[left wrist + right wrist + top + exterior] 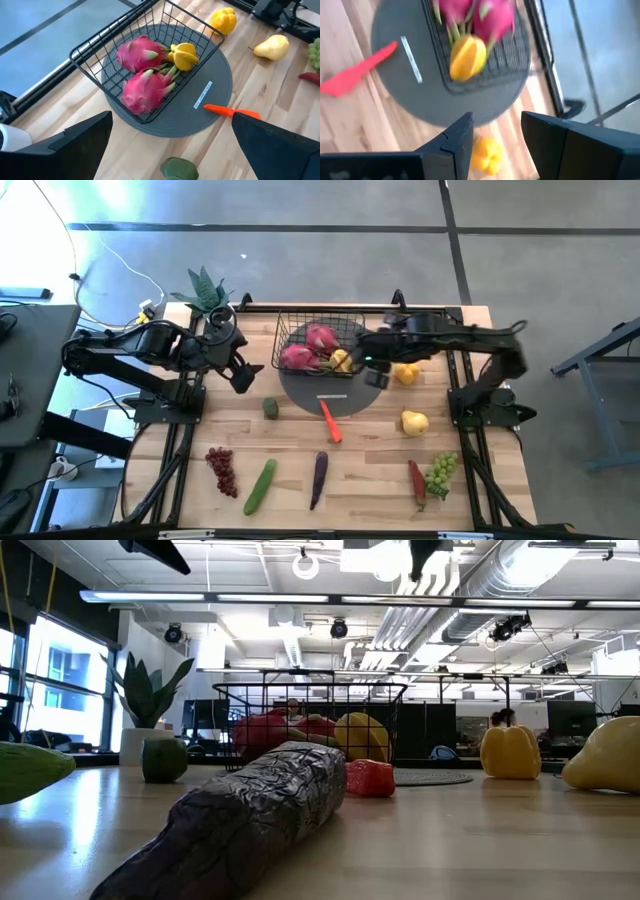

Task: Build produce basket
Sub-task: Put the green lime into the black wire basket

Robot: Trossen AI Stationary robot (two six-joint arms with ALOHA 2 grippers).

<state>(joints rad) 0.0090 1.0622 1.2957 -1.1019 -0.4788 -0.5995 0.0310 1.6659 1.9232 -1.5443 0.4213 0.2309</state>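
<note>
Grey round mat [300, 395] on wooden table [370, 470], spiky potted plant [205, 288] at a corner

1. The left arm is reaching in from the left side of the table, its links folding back on themselves before extending toward the basket [318, 343].
2. The left gripper [243, 375] is hovering just left of the basket, above the tabletop, with its fingers [75, 145] spreading wide and holding nothing.
3. The right arm is stretching from the right side of the table, its long forearm lying level and pointing toward the basket.
4. The right gripper [373, 370] is hanging at the basket's right edge, its two fingers [451, 145] standing partly apart with nothing between them.
</note>
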